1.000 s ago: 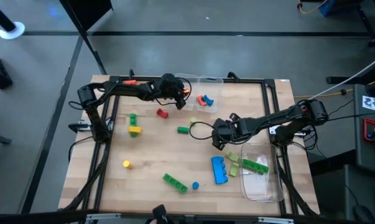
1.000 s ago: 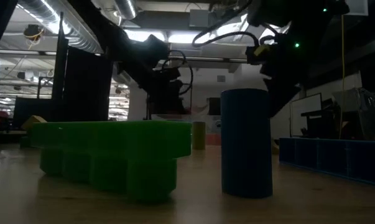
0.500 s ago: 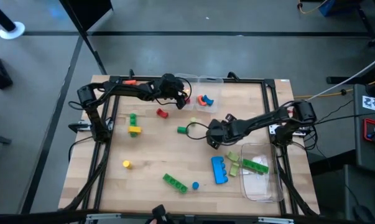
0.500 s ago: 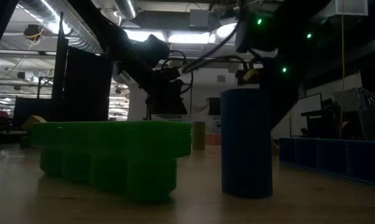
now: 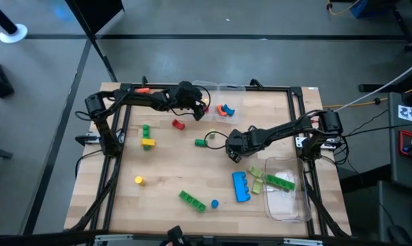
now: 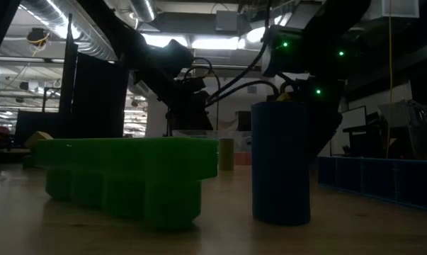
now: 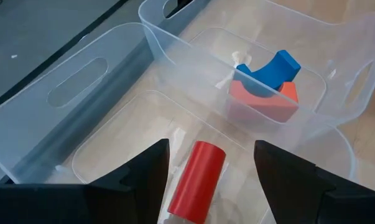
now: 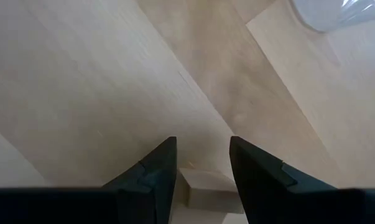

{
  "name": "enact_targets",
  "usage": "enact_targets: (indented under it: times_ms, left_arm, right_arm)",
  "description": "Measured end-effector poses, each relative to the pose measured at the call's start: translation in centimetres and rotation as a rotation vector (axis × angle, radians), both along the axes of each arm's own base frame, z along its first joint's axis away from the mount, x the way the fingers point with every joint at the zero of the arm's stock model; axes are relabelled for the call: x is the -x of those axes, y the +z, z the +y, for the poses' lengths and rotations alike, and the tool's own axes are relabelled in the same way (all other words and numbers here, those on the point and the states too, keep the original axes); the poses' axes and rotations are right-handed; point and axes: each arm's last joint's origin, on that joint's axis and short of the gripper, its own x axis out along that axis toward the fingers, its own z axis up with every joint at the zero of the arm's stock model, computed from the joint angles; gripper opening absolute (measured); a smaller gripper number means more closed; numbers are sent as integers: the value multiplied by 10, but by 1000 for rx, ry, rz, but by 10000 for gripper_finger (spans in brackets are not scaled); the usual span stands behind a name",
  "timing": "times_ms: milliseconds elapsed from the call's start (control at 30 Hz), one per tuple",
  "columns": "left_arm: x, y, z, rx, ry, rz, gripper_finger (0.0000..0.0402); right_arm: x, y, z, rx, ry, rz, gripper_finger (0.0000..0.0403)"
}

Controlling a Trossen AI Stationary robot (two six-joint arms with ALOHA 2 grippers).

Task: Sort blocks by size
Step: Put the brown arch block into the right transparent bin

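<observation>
Both arms are dark, near-black jointed links with loose black cables looping along them; a small orange-red block lies on the table behind the left arm, and the right arm (image 5: pixel 287 130) has a pale patch by its base. Seen from table height, the right arm shows small green lights. Each wrist ends in two dark, wedge-shaped fingers (image 7: pixel 143 180) (image 8: pixel 156 174) with flat inner faces.

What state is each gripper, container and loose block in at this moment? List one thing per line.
left gripper: open, over the far container, red cylinder below its fingers.
right gripper: closed on a small pale block, over bare table near mid-table.
far container: upright, holding small blocks.
near container: holds a green brick.
blue brick: flat on table.
yellow cylinder: loose on table.
</observation>
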Motion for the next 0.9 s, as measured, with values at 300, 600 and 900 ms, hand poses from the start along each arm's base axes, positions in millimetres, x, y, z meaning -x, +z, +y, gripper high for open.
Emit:
enact_targets:
  times_ms: [300,600,900]
  left_arm:
    - [-1,0,-1,-7,-8,2,221]
    - [-1,0,-1,-9,-10,3,221]
    - [-1,0,-1,-9,-10,3,221]
  right_arm:
    - [-5,18,1,16,96,36,150]
    - [-3,39,1,29,480,295,150]
    - [-2,39,4,-29,793,367,150]
